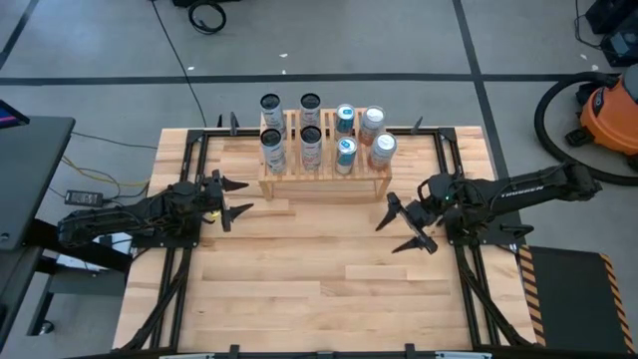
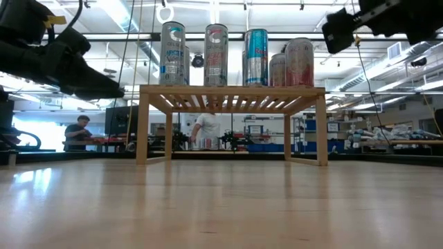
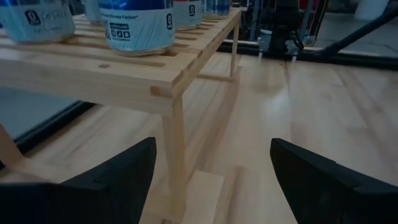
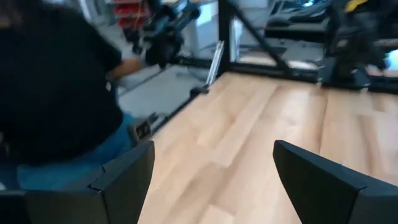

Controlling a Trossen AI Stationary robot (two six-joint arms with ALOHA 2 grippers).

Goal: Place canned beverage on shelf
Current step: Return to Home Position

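The shelf point(image 1: 324, 178), a low stand of light wood with a slatted top, stands at the table's far middle on its thin legs. Several cans point(image 1: 311, 140) stand upright on its slats; the low view shows them in a row point(image 2: 216, 55) on the shelf point(image 2: 232, 93). My left gripper point(image 1: 239, 196) hovers open by the shelf's left end, and its wrist view shows the shelf's corner point(image 3: 168, 93) with cans point(image 3: 138, 25) above. My right gripper point(image 1: 391, 235) hovers open in front of the shelf's right end. Neither gripper has anything between its fingers.
Black frame rails point(image 1: 189, 179) run along the table's sides. Bare wooden table top point(image 1: 319, 289) fills the near half. A person in a dark top point(image 4: 56, 93) shows beyond the table's edge in the right wrist view. An orange vacuum point(image 1: 610, 110) stands on the floor at the right.
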